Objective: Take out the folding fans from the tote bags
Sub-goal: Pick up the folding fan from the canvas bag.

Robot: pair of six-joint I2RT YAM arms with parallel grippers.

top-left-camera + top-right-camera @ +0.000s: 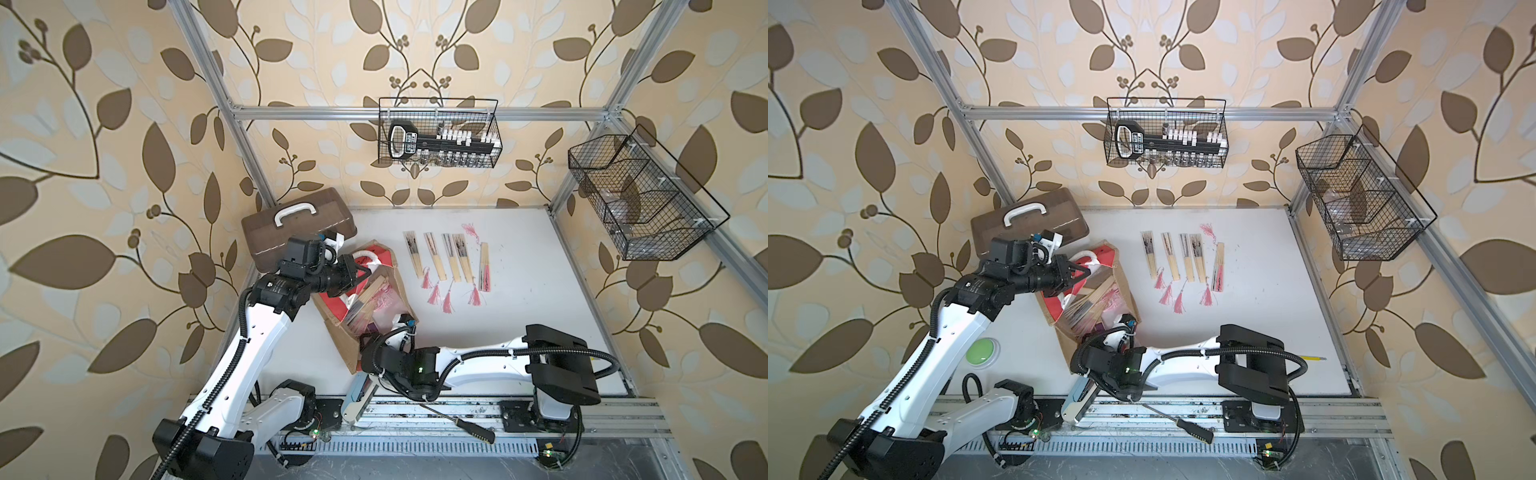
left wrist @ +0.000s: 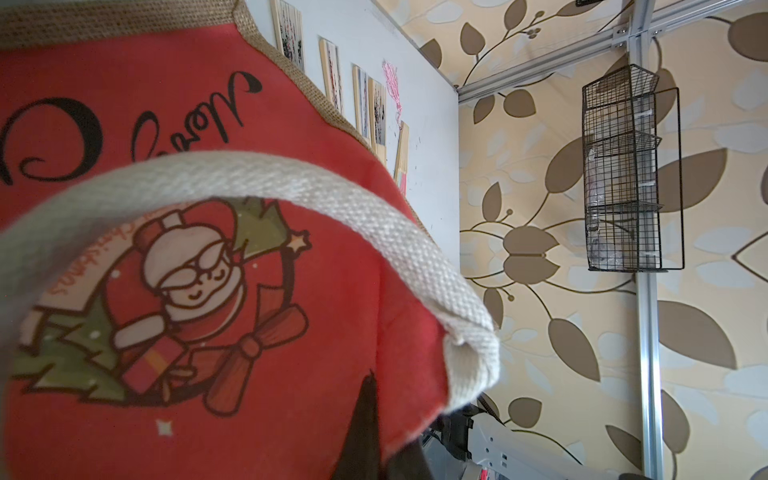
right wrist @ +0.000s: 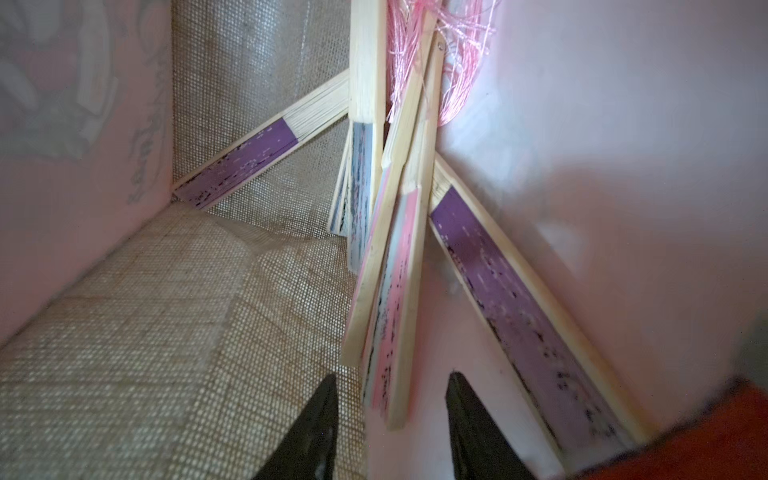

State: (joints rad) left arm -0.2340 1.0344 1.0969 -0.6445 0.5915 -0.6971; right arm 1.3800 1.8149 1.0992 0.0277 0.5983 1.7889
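As it straddles a pink fan (image 3: 388,332), right end effector (image 3: 392,432) stands half-open.

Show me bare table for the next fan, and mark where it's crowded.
Widest bare table: between the fan row and the right edge. A narrower strip lies between the tassels and the right arm. Crowded: around the tote bag, where the left gripper and right gripper work.

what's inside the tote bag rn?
Several closed folding fans, purple and pink, pink tassels, leaning on the tote bag lining; open right tool at one's end. Anything under them is covered.
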